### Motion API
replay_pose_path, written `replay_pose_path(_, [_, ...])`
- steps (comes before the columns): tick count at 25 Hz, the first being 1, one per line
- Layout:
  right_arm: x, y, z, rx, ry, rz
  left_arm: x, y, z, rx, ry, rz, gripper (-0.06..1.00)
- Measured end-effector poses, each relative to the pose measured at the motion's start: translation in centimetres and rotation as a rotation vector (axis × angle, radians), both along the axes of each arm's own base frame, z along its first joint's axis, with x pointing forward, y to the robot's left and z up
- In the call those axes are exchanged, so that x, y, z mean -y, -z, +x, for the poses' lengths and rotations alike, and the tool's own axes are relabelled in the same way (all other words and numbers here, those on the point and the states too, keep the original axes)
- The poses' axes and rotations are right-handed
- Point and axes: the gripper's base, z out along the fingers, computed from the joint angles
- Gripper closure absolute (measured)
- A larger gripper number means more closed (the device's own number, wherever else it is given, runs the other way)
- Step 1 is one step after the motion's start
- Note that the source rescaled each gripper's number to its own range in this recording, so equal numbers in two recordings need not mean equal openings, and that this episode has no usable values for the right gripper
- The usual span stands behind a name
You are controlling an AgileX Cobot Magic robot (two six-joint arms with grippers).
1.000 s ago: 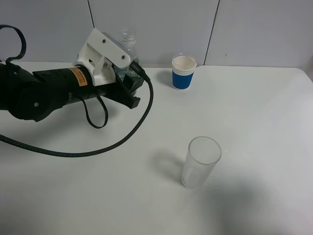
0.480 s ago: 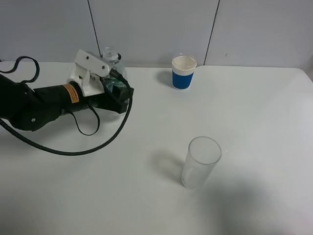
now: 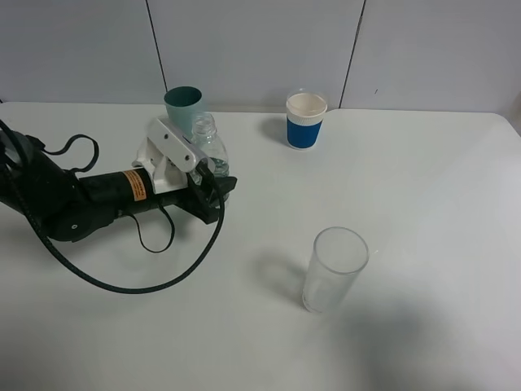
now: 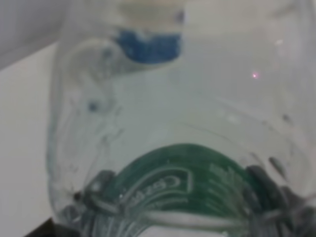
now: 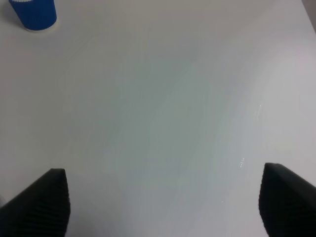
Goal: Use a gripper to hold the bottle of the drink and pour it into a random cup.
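On white table [image 3: 423, 187], left gripper [image 3: 203, 175] clenched on bottle [image 3: 207, 147] upright just before teal cup [image 3: 184, 105]; right gripper [image 5: 158, 207] spread, empty; risked spilling from uncapped neck if tilted early.

The left arm [image 3: 77, 208] was a thick black cylinder with an orange label [image 3: 135, 186] near the wrist. Its gripper [image 3: 201, 175] had a white angular plastic mount dotted with small dark screws. A black cable [image 3: 130, 285] looped beneath. The right gripper [image 5: 163, 205] showed dark ribbed fingertips [image 5: 37, 207].
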Motion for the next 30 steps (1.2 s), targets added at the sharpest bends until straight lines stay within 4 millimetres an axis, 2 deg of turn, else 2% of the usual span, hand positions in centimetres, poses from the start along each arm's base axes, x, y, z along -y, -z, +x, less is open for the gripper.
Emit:
replay_pose_path(6, [0.0, 0.0, 0.0, 0.000, 0.000, 0.000, 0.1, 0.8, -0.1, -0.007, 0.009, -0.005, 0.94])
replay_pose_path(16, [0.0, 0.0, 0.0, 0.000, 0.000, 0.000, 0.1, 0.7, -0.1, 0.000, 0.011, -0.013, 0.93])
replay_pose_path(18, [0.0, 0.0, 0.0, 0.000, 0.000, 0.000, 0.1, 0.7, -0.1, 0.005, 0.012, -0.019, 0.74])
replay_pose_path(21, [0.0, 0.0, 0.0, 0.000, 0.000, 0.000, 0.1, 0.6, -0.1, 0.008, 0.008, -0.023, 0.21])
replay_pose_path(23, [0.0, 0.0, 0.0, 0.000, 0.000, 0.000, 0.1, 0.6, -0.1, 0.008, 0.007, -0.024, 0.03])
replay_pose_path(26, [0.0, 0.0, 0.0, 0.000, 0.000, 0.000, 0.1, 0.3, 0.0, 0.010, 0.004, -0.017, -0.04])
replay_pose_path(30, [0.0, 0.0, 0.0, 0.000, 0.000, 0.000, -0.2, -1.1, -0.4, 0.022, -0.002, -0.005, -0.05])
